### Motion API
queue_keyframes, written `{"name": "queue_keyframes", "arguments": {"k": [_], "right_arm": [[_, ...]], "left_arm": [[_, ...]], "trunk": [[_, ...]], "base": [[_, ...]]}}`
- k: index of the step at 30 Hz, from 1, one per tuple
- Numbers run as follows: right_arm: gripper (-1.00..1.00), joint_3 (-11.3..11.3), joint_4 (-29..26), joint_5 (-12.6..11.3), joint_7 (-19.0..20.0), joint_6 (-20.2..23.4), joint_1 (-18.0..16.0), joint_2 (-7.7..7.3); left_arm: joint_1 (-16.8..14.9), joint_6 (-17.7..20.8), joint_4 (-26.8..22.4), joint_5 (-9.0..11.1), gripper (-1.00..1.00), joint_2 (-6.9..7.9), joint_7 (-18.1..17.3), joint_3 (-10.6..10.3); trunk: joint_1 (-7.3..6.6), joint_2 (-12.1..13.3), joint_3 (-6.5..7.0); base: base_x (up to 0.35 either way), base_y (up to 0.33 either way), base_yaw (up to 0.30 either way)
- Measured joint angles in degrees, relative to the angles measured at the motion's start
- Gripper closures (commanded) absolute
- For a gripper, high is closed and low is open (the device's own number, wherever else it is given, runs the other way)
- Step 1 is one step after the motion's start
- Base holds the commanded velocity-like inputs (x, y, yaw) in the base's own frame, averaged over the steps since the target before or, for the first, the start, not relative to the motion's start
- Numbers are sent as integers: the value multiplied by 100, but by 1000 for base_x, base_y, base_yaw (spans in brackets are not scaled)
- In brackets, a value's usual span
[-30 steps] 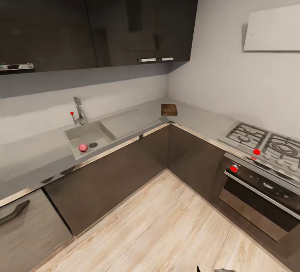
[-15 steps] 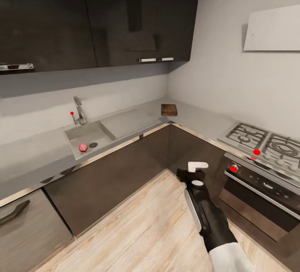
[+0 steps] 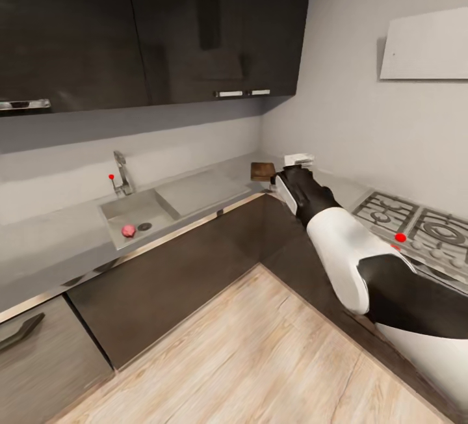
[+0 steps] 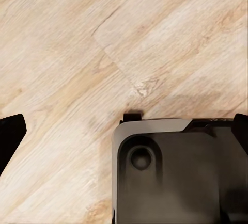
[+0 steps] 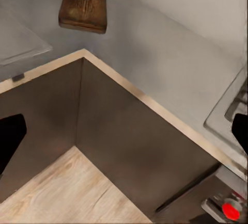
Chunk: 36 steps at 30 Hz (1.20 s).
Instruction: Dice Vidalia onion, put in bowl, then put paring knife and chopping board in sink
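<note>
The right arm is seen in the head view raised over the corner of the smooth glossy grey countertop [image 3: 58, 242], its black wrist ending at the right gripper [image 3: 298, 161], which hangs near the rectangular dark brown wooden chopping board [image 3: 263, 171]. The board lies flat in the corner of the worktop, just beside the gripper and apart from it. In the right wrist view the board [image 5: 82, 11] is seen beyond the two dark fingertips [image 5: 10, 136], which stand at opposite edges of that picture with the cabinet corner between them, so the jaws are spread wide and nothing is held.

The rectangular matte grey sink [image 3: 117, 208] is set into the countertop well apart from the gripper, with a chrome tap [image 3: 122, 173] bearing a red knob at its back. A small round pinkish-red object [image 3: 129, 231], apparently the onion, rests in the basin beside the round drain.

A gas hob [image 3: 416, 225] with a red knob is seen past the right arm.

In the left wrist view the left gripper [image 4: 124, 126] is held over the light wooden plank floor [image 4: 77, 53], its dark fingertips far apart and nothing between them.
</note>
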Motion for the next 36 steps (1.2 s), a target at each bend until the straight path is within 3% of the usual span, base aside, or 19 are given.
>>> {"name": "queue_keyframes", "arguments": {"k": [5,11,22,36], "right_arm": [[-100,-16,249,-104,-4,-222,-300,0],[-100,-46,536,-260,-6,-674,-346,0],[-100,-54,897,-284,-5,-760,-351,0],[-100,-53,974,-290,0,-764,-348,0]], "left_arm": [[0,0,1,1,-100,1,-4,-3],[0,1,-4,-5,-100,1,-5,-4],[0,1,2,0,-100,1,-5,-4],[0,1,5,2,-100,1,-5,1]], "trunk": [[-2,0,-1],[-2,0,-1],[-2,0,-1],[-2,0,-1]], "base": [[231,-92,0],[303,-16,0],[315,-25,0],[315,-115,0]]}}
